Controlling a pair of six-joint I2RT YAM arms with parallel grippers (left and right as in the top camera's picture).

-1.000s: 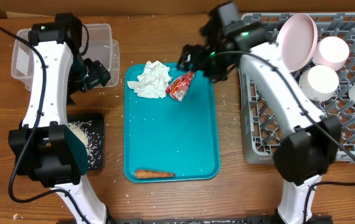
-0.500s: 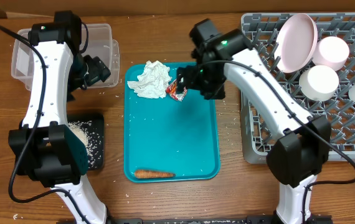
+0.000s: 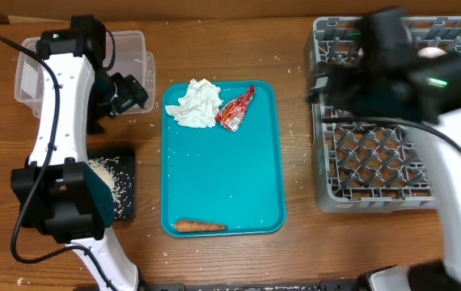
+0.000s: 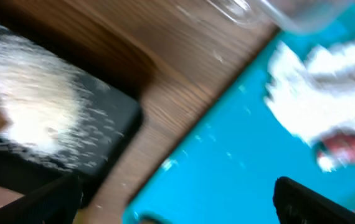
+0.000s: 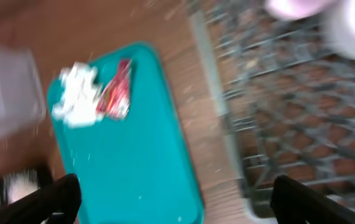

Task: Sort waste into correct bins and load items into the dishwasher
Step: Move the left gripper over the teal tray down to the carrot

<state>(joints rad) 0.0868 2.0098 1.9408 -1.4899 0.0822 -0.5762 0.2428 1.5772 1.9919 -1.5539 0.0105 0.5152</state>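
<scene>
Wooden table [image 3: 295, 242]: napkin [image 3: 196, 103], wrapper [image 3: 236, 109], carrot [image 3: 200, 226] on teal tray [image 3: 222, 178]; right arm [image 3: 408, 81] over rack [image 3: 376, 170]; both jaws wide.

overhead: top-down, far | wrists: oblique, nearer, blurred | shared: teal tray [image 3: 222, 182], napkin [image 3: 196, 103]

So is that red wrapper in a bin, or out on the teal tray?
Out: the red wrapper lies on the teal tray, beside the crumpled napkin.
</scene>
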